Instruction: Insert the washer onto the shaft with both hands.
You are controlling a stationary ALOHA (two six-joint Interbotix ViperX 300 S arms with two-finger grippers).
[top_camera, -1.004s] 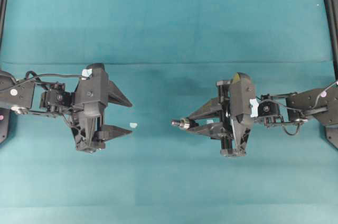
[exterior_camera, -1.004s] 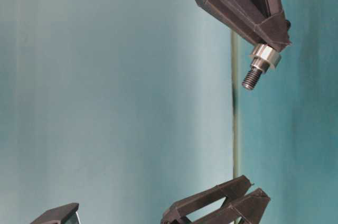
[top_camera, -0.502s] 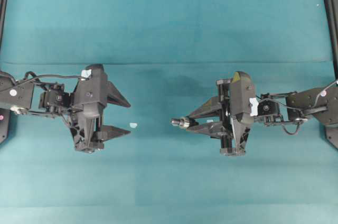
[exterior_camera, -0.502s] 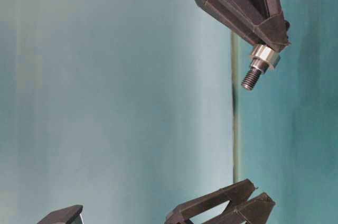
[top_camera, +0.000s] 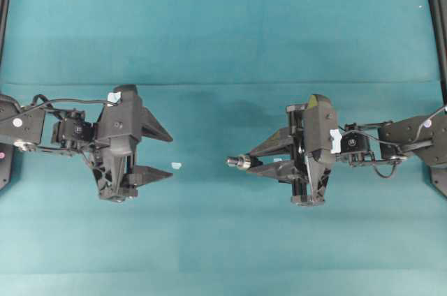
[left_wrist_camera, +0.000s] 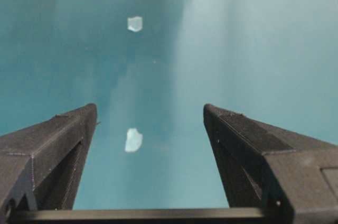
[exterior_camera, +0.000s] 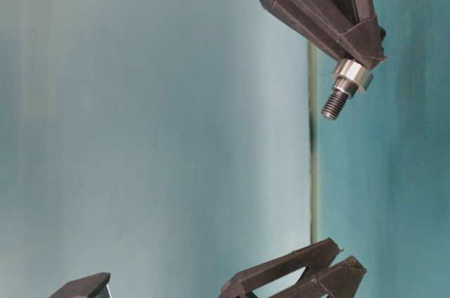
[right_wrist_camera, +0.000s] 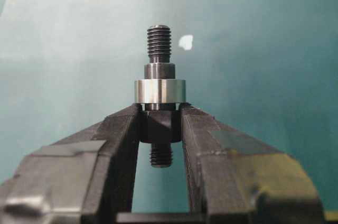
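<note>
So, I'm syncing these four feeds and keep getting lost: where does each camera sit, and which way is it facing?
Overhead: above, looking straight down at the teal cloth; both arms, the open left gripper, the right gripper.
Table-level: low and turned sideways; the shaft in the right gripper's tips.
Left wrist: behind open fingers, facing cloth and a pale speck.
Right wrist: behind fingers shut on the shaft, the washer on it.
Shared: the shaft.
</note>
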